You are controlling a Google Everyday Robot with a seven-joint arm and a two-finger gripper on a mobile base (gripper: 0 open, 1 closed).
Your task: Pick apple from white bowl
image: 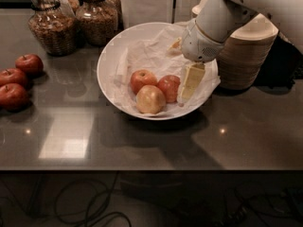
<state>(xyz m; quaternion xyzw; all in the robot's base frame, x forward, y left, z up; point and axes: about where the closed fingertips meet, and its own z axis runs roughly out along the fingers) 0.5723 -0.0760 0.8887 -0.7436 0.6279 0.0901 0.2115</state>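
Fingers [191, 82] of the gripper [182, 73] stand spread and released, holding nothing: one pale yellow finger reaches down into the right side of the white bowl [110, 56], its tip on the crumpled paper [151, 51] just beside the apple [169, 86], and only a small part of the other shows further back, by the far rim. The apple lies low in the bowl, right of centre, touching a second red apple [143, 79] on its left and a paler yellowish apple [150, 99] in front; these two close off its left and near sides, while the lowered finger stands on its right. A stack of beige bowls [246, 51] rises just beside the white bowl on the right, partly behind the arm. Two glass jars [97, 15] of brown contents stand at the back left, close to the bowl's rim. Three small dark red apples [12, 96] lie together well apart at the left edge of the dark counter [142, 145]. Cables [71, 202] lie on the floor below. The white arm [265, 4] comes in from the upper right and slopes down to the left, its rounded wrist [208, 30] hanging above the bowl's right rim
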